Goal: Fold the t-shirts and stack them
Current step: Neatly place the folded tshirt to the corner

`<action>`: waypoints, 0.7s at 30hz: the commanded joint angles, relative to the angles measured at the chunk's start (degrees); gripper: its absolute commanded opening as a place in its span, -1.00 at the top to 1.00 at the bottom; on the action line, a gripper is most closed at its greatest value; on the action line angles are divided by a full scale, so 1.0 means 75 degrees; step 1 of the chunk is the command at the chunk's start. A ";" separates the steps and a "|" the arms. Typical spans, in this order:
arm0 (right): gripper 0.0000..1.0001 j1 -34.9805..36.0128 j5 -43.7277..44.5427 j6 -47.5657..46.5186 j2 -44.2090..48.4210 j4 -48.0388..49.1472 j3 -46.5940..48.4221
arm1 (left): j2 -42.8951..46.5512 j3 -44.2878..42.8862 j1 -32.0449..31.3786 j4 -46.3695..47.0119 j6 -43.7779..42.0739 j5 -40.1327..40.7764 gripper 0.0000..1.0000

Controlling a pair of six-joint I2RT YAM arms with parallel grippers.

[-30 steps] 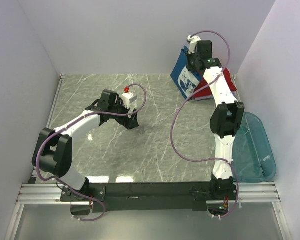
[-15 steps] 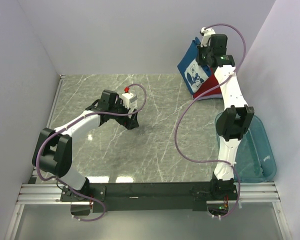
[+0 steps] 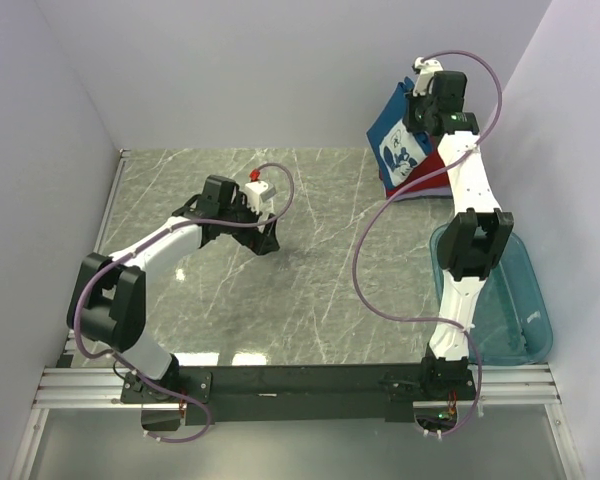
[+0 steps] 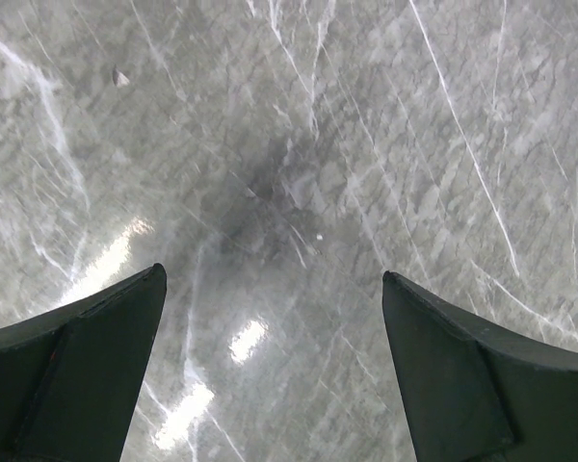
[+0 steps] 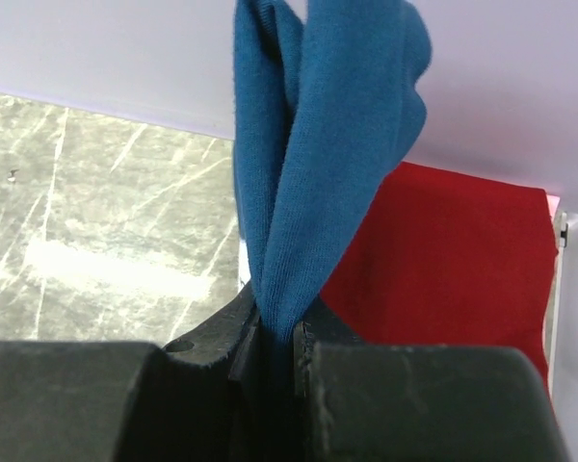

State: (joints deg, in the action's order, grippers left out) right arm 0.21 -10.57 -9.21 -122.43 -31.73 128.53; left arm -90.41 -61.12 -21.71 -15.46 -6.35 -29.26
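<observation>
My right gripper [image 3: 421,103] [image 5: 277,332] is shut on a bunched fold of the dark blue t-shirt [image 3: 401,143] [image 5: 332,135] and holds it up at the back right corner. The shirt hangs from the jaws with its white print facing the front. Under it the red t-shirt [image 3: 438,177] [image 5: 443,255] lies flat on the table by the wall. A thin pale lavender edge [image 3: 408,194] shows beneath the red one. My left gripper [image 3: 265,243] [image 4: 272,276] stands open low over bare marble near the middle, with nothing between its fingers.
A translucent teal tub [image 3: 525,300] sits at the right edge beside the right arm. White walls close in the table on the left, back and right. The grey marble tabletop [image 3: 310,290] lies between the arms.
The right gripper has carried the blue t-shirt higher and toward the back right, uncovering more of the red one. The left arm has hardly moved.
</observation>
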 commanded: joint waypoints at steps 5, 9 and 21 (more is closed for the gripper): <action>1.00 -0.0379 -0.0208 -0.0365 -0.0012 0.0807 -0.0179 | -0.0320 -0.0686 -0.0011 -0.0082 0.0038 -0.0131 -0.99; 1.00 -0.0520 -0.0232 -0.0482 -0.0152 0.0937 -0.0216 | -0.0414 -0.0803 -0.0011 -0.0153 0.0003 -0.0166 -0.99; 0.89 -0.1035 -0.0208 -0.0834 -0.0761 0.1265 -0.0028 | -0.0871 -0.1354 -0.0011 -0.0504 -0.0079 -0.0060 -0.99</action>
State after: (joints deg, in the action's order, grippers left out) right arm -6.55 -12.08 -13.82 -127.96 -27.09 126.39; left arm -96.29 -68.23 -21.71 -18.55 -6.48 -29.23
